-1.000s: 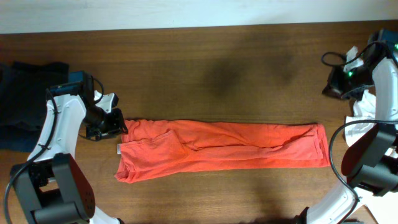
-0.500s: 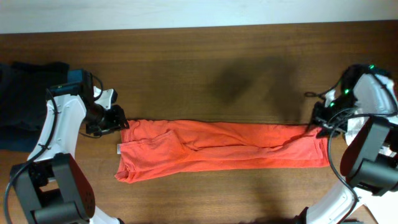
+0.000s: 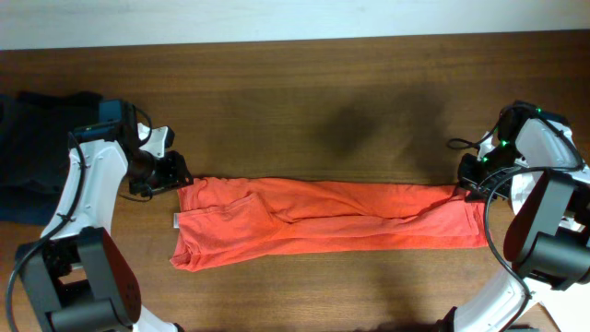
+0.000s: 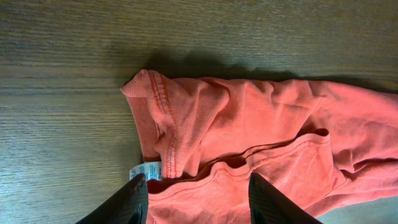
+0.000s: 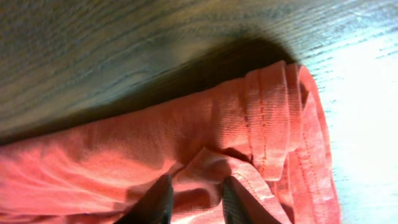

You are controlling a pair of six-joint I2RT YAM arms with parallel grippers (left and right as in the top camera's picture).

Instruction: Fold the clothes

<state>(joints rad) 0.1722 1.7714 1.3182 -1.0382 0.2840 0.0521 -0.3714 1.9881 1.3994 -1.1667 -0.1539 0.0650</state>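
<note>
An orange garment (image 3: 332, 217), long and narrow like folded trousers, lies flat across the wooden table (image 3: 295, 92). My left gripper (image 3: 180, 175) is at its left, waistband end. In the left wrist view the open fingers (image 4: 196, 186) straddle the waistband fabric (image 4: 249, 124) next to a white label (image 4: 149, 169). My right gripper (image 3: 464, 184) is at the far corner of the right, hem end. In the right wrist view its fingers (image 5: 196, 193) are closing on a raised fold of the orange cloth (image 5: 124, 149) beside the stitched hem.
A pile of dark clothes (image 3: 37, 148) lies at the table's left edge, behind my left arm. A white object (image 5: 367, 124) sits on the table just right of the hem.
My right arm has come down from the back right corner to the garment's hem and is closing on a fold. My left gripper has shifted slightly toward the back of the table onto the waistband corner.
</note>
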